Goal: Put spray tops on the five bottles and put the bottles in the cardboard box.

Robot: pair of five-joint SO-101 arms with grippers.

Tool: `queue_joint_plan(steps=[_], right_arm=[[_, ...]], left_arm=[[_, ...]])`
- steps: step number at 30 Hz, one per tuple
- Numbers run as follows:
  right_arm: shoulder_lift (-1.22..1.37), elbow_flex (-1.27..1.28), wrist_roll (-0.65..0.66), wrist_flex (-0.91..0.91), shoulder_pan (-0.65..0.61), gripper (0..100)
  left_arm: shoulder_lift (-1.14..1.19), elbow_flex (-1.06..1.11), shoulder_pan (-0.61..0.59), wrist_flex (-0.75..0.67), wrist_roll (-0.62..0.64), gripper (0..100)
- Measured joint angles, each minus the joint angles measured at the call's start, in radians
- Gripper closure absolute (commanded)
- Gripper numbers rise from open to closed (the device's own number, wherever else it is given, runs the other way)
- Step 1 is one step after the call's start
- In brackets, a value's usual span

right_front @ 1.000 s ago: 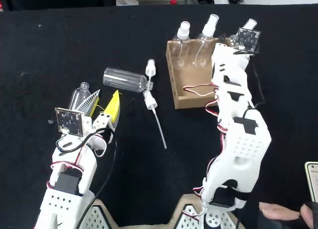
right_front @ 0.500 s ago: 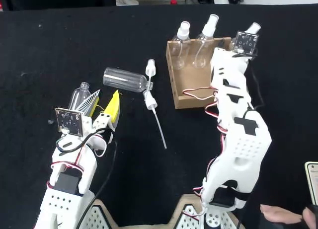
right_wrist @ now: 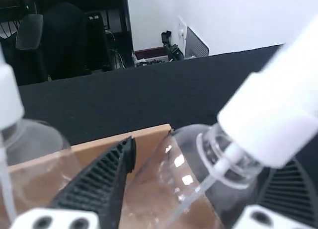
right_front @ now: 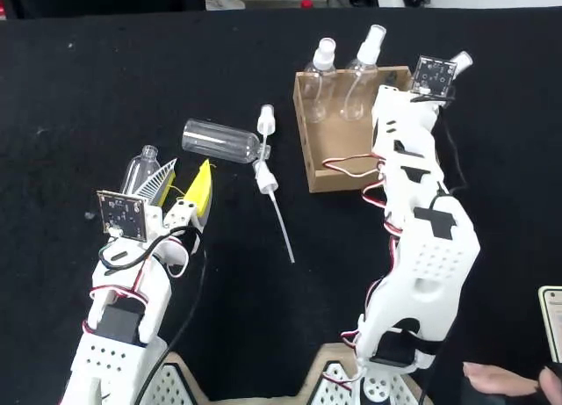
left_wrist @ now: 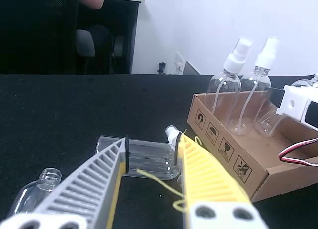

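Observer: right claw (right_wrist: 211,154) first, what state?

Recorder: Open around bottle C (right_wrist: 169,184). Black fingers (right_wrist: 102,184) sit either side of its clear body. C is tilted and its white top (right_wrist: 273,119) leans outward. In the high view C is at the far right corner of the box (right_front: 338,182). Cannot tell whether its base touches the box floor.

Observer: left claw (right_front: 180,184)?

Recorder: Released. Grey finger (left_wrist: 94,184) and yellow finger (left_wrist: 208,184) are spread with nothing gripped. It is low over the black table (right_front: 88,71), well apart from the box and pointed toward bottle D (right_front: 219,141).

Observer: bottles already boxed?

Recorder: Two. Bottle A (right_front: 318,89) and bottle B (right_front: 356,84) stand upright side by side against the far wall, both with spray tops on.

Observer: and those outside?

Recorder: D lies flat on the table between the left claw and the box, uncapped, neck toward the box. Bottle E (right_front: 138,169) is also uncapped and just beside the grey finger. Cannot tell if E stands or lies.

Observer: loose tops?

Recorder: Two, both on the table between D and the box. Top 1 (right_front: 266,118) is at D's neck. Top 2 (right_front: 263,178) lies just nearer the arms, and its long tube (right_front: 283,229) trails on toward them.
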Motion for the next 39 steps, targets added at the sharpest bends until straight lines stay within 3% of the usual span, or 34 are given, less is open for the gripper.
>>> queue_joint_plan(steps=[19, 28, 39], right_arm=[[0.0, 0.0, 0.003, 0.0, 0.0, 62.5], [-0.002, 0.0, 0.003, 0.0, 0.0, 81.2], [0.0, 0.0, 0.003, 0.0, 0.0, 80.9]], left_arm=[[0.0, 0.0, 0.0, 0.0, 0.0, 83], [0.0, 0.0, 0.0, 0.0, 0.0, 83], [0.0, 0.0, 0.0, 0.0, 0.0, 83]])
